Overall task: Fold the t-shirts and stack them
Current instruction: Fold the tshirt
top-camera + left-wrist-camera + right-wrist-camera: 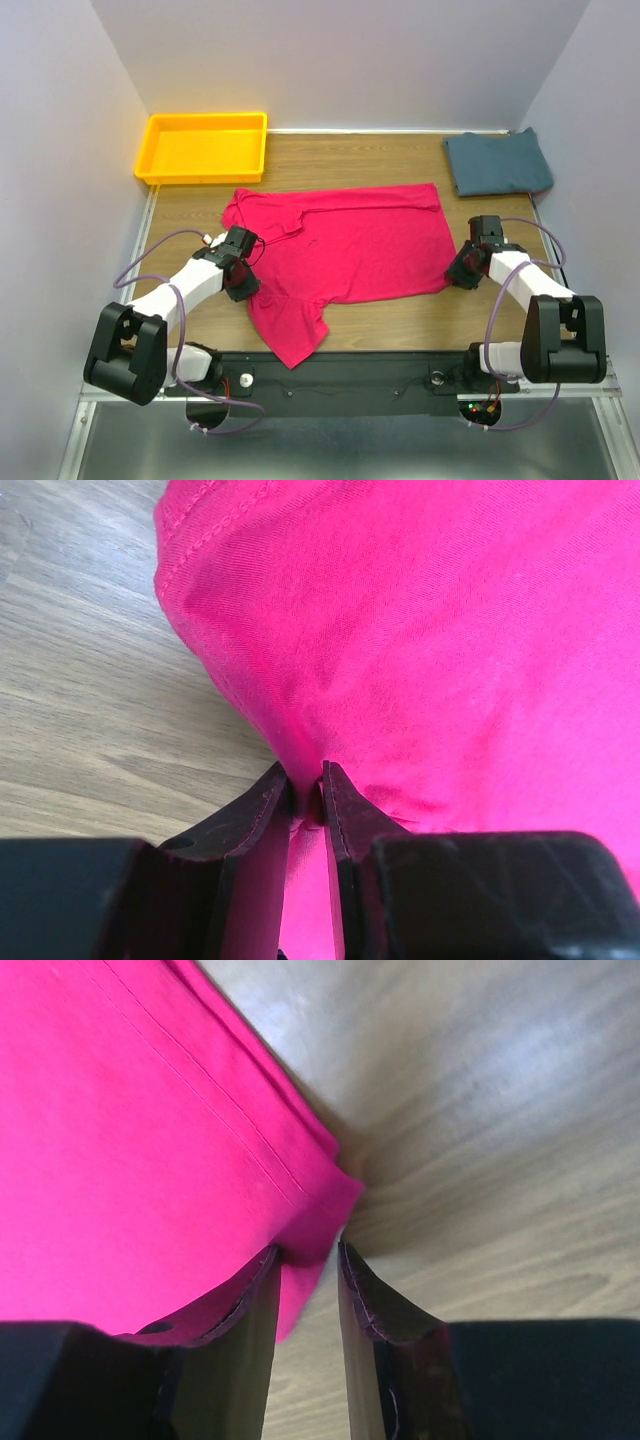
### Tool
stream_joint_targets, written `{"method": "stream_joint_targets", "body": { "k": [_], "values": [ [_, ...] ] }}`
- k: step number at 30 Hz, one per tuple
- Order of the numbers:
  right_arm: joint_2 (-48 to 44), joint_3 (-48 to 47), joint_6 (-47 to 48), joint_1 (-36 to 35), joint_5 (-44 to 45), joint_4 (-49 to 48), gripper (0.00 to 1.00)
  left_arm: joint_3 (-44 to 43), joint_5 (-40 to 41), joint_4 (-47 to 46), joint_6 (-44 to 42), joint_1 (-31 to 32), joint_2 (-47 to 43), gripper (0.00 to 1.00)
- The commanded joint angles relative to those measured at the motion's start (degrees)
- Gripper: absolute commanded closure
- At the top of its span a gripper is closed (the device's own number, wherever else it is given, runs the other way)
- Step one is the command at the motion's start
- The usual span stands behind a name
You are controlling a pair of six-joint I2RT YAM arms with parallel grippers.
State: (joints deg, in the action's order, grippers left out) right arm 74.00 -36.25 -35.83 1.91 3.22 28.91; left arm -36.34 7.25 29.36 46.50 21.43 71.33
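A crimson-pink t-shirt (350, 245) lies spread flat across the wooden table, one sleeve hanging toward the near edge. My left gripper (243, 280) is at its left side by the sleeve. In the left wrist view that gripper (307, 780) is shut on a pinched fold of the pink cloth (450, 630). My right gripper (462, 268) is at the shirt's near right corner. In the right wrist view its jaws (308, 1250) stand narrowly open, with the pink corner (130, 1140) between them against the left finger and a gap to the right one. A teal-blue t-shirt (497, 163) lies folded at the far right.
A yellow plastic tray (205, 178) stands at the far left corner of the table. White walls close in the left, right and back sides. Bare wood (380, 160) shows between the tray and the teal shirt.
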Motion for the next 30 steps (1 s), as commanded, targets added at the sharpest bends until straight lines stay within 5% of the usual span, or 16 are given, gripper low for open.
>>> {"method": "stream_joint_targets", "body": {
  "k": [1,14,21,30],
  "values": [
    [2.11,-2.95,0.41,0.37,0.47,-3.94,0.65,0.57,-0.30,-0.19,-0.97,0.28,-1.72,0.70],
    [1.94,-10.77,-0.72,0.02,-2.96,-3.94,0.66,0.48,-0.39,0.08,-1.15,0.28,-3.30,0.70],
    [9.14,-15.69,-2.13,-4.45,-5.51,-4.38,0.67,0.48,-0.48,-0.10,-1.06,0.19,-3.48,0.70],
    [8.98,-18.33,-1.17,-7.10,4.13,-0.36,0.64,0.57,-0.21,-0.27,-0.97,0.28,-3.92,0.70]
  ]
}}
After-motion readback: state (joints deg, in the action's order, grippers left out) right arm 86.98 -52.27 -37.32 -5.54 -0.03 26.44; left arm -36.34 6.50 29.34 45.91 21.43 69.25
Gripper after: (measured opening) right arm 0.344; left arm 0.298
